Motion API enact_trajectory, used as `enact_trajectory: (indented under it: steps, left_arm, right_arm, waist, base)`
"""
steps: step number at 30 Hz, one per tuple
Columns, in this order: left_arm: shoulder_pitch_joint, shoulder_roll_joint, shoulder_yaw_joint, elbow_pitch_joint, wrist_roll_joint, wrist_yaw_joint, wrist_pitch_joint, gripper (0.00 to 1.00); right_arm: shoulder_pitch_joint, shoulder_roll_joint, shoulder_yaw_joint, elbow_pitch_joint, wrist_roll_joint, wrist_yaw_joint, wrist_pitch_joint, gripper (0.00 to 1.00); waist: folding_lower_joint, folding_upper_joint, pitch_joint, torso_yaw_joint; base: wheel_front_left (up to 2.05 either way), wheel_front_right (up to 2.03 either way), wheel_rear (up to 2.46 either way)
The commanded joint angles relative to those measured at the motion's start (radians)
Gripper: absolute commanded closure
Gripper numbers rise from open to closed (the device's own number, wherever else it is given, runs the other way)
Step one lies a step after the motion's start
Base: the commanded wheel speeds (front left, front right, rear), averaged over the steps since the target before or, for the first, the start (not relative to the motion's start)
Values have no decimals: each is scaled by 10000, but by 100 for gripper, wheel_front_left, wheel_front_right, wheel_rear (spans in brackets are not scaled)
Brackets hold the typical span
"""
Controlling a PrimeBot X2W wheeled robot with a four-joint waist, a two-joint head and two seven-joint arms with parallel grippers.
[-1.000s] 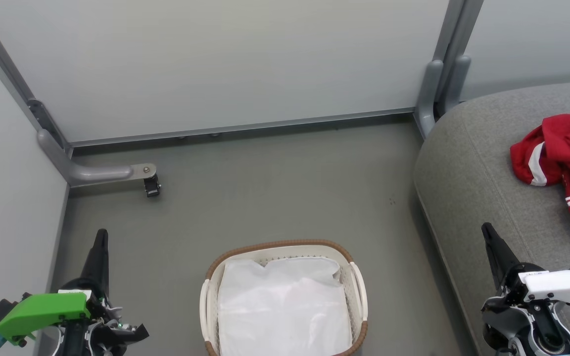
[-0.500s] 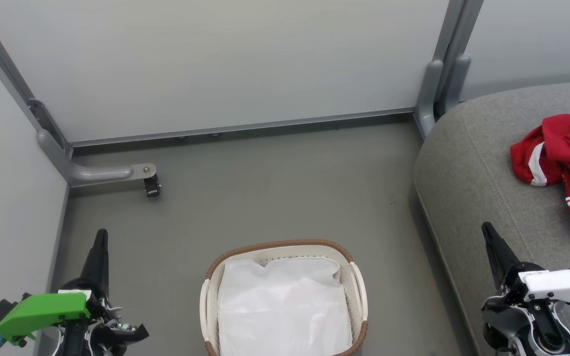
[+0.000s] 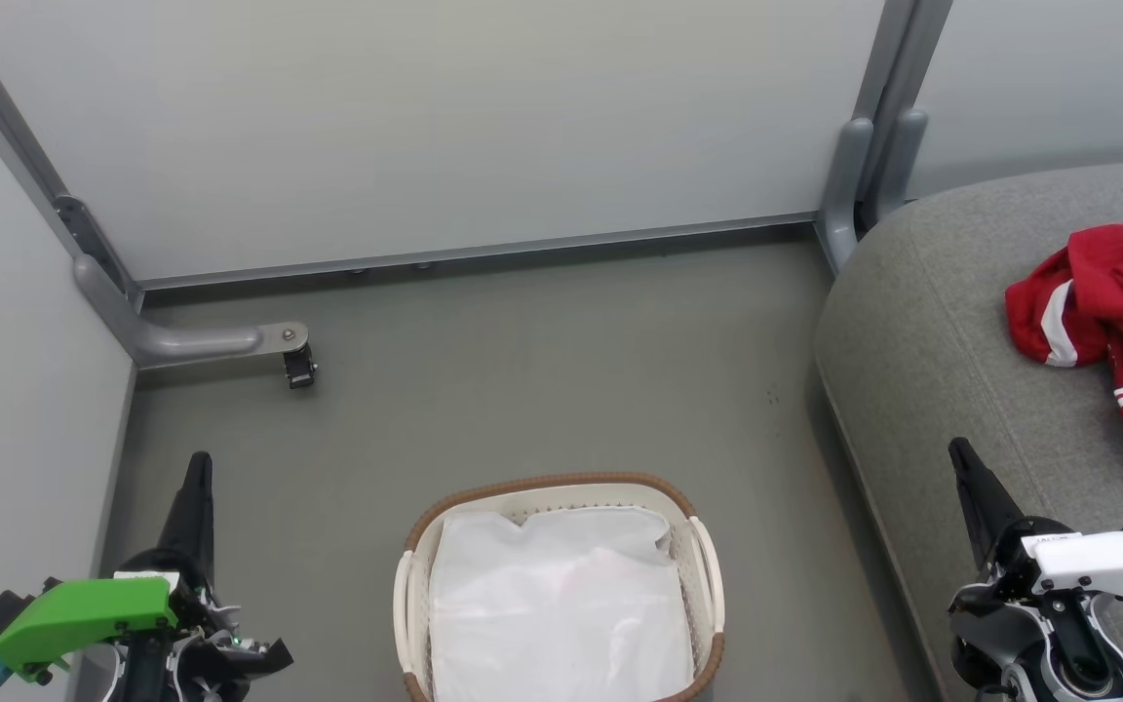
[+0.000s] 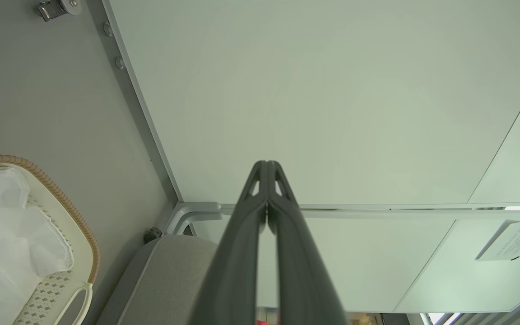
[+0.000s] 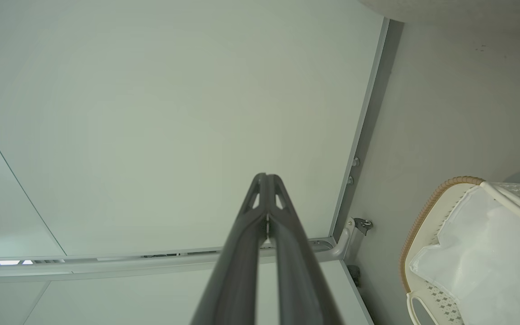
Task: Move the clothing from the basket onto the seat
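The red clothing [image 3: 1112, 317] with white stripes lies crumpled on the grey seat [image 3: 951, 361] at the right edge of the head view. The white basket [image 3: 683, 512] with its brown woven rim stands on the floor at the bottom centre, holding a white fabric liner [image 3: 561, 604]. My left gripper [image 3: 198, 466] hangs at the lower left, shut, holding nothing. My right gripper [image 3: 961, 456] is at the lower right over the seat's front edge, shut and empty. The left wrist view shows its fingers [image 4: 266, 168] pressed together, with the basket [image 4: 77, 225] at the left. The right wrist view shows shut fingers [image 5: 266, 179] and the basket [image 5: 427, 212].
Pale partition panels [image 3: 445, 127] wall in the back and left. A grey metal foot with a small castor [image 3: 298, 369] juts onto the floor at the back left. Grey floor [image 3: 542, 380] stretches between the basket, the panels and the seat.
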Motion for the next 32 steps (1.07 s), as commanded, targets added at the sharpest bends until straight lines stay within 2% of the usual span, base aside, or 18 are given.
enact_trajectory:
  steps: [1,32]
  left_arm:
    - [-105,25,55,-1,43,-49,51,100]
    - [-110,-2,89,-3,66,-49,53,100]
  right_arm:
    - [-34,-59,-14,-41,37,0,13,100]
    - [-32,-59,-13,-41,38,0,12,100]
  waist:
    - [0,0,0,0]
    - [0,0,0,0]
  base:
    - [0,0,0]
    - [0,0,0]
